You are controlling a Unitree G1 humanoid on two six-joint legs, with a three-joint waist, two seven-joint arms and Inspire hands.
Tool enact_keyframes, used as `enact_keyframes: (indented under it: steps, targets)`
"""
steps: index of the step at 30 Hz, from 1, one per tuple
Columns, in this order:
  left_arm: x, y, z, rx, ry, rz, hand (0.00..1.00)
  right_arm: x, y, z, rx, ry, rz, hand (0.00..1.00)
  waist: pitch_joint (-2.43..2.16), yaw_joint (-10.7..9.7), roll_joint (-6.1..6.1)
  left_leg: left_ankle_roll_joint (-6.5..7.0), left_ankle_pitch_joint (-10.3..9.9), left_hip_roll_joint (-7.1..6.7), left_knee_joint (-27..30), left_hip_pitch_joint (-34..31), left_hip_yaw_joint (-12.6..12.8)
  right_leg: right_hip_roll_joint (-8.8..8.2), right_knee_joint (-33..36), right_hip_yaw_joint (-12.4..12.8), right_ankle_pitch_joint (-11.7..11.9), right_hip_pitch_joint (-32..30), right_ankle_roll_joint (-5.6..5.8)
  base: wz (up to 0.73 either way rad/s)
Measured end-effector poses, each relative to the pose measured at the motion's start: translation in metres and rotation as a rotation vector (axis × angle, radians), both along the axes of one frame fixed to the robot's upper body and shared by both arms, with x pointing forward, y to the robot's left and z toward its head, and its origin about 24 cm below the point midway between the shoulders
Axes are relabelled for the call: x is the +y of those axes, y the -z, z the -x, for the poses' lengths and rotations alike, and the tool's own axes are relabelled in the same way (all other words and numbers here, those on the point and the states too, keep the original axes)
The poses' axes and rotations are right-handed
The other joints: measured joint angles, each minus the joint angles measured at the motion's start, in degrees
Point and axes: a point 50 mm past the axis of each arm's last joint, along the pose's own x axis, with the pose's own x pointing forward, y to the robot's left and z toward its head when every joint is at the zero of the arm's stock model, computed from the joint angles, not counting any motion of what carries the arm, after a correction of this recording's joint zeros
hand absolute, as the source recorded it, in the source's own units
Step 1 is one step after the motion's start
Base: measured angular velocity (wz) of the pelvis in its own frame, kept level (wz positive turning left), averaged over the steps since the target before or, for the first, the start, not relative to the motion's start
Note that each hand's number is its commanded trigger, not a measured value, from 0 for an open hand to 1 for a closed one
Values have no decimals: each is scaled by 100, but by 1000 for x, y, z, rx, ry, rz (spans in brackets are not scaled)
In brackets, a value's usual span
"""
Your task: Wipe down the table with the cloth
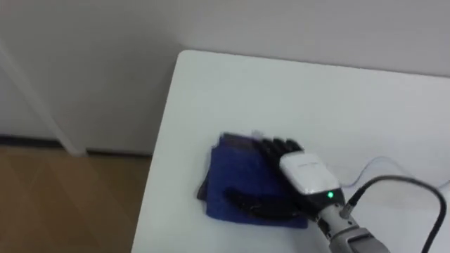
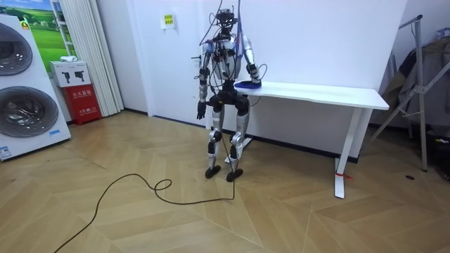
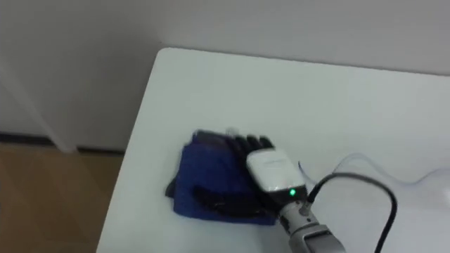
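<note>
The right hand (image 1: 306, 174) lies flat on top of the blue cloth (image 1: 235, 176), its dark fingers (image 1: 280, 147) stretched out straight over the far part of the fabric and the thumb spread wide across the near part; nothing is gripped, the palm simply presses down. The left hand (image 2: 201, 110) hangs down beside the robot's hip, on the room view's left. There is one cloth, a folded dark-blue square, and it sits on the one table (image 1: 295, 91), close to that table's left end and near its front edge, with a strip of bare white top between the cloth and the end. The tabletop is plain white and smooth, carried on white legs, and it stands along a white wall (image 2: 316, 35). The robot stands upright at the table's left end, facing the wall, its right arm reaching over the corner. Under it the floor (image 2: 140, 218) is light wood laid in a herringbone pattern. At the room view's left I count two front-loading washing machines (image 2: 24, 112), one above the other, one small red cabinet (image 2: 83, 103) beside them, and one pale curtain (image 2: 83, 42). At the room view's far right stands one grey metal stand (image 2: 420, 91).
</note>
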Motion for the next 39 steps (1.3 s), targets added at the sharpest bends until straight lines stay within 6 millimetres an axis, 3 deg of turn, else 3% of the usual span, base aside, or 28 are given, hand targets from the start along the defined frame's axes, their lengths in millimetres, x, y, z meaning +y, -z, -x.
enact_keyframes:
  steps: [1,2,4,8,9,13,16,26,39]
  targets:
    - [1,-1,-3,-9,6,-6,0,-3,4,0,0,35,2,0,-4,79,-67,218,391,-17,44,-187,307,-99,60,162,-87,29,160,42]
    - [2,-1,-3,-6,5,-8,0,-5,5,-1,0,42,11,0,-7,121,-51,231,427,-30,58,-132,314,-107,94,148,-104,17,218,8]
    - [4,-1,1,13,-2,-16,0,-11,11,0,1,52,62,0,2,245,-130,237,429,-89,59,-44,273,-147,85,51,-129,27,261,-7]
    - [0,1,8,38,-13,-5,0,-14,14,1,-4,77,80,0,5,273,-108,252,421,-146,58,-32,231,-180,103,-55,-145,51,286,1]
    - [0,1,9,47,-17,-7,0,-15,14,2,-2,86,85,100,6,278,-92,280,413,-157,56,-32,223,-166,105,-70,-155,54,302,0]
    - [-1,1,10,59,-20,1,0,-19,17,3,6,107,99,100,-30,281,17,327,405,-198,63,-38,202,-201,123,-160,-158,100,306,0]
    - [-1,1,8,55,-11,0,0,-19,13,-2,-43,112,91,100,-31,279,32,335,402,-201,125,-51,207,-207,139,-184,-161,102,306,0]
    - [0,0,5,42,-17,5,0,-12,3,-3,-157,76,31,100,-42,248,-64,368,422,-249,159,-38,119,-258,195,-408,-171,153,322,4]
    - [5,-2,2,13,-53,2,0,-22,5,-1,-152,117,48,100,-61,255,-137,442,398,-301,196,-45,68,-314,232,-618,-174,179,352,2]
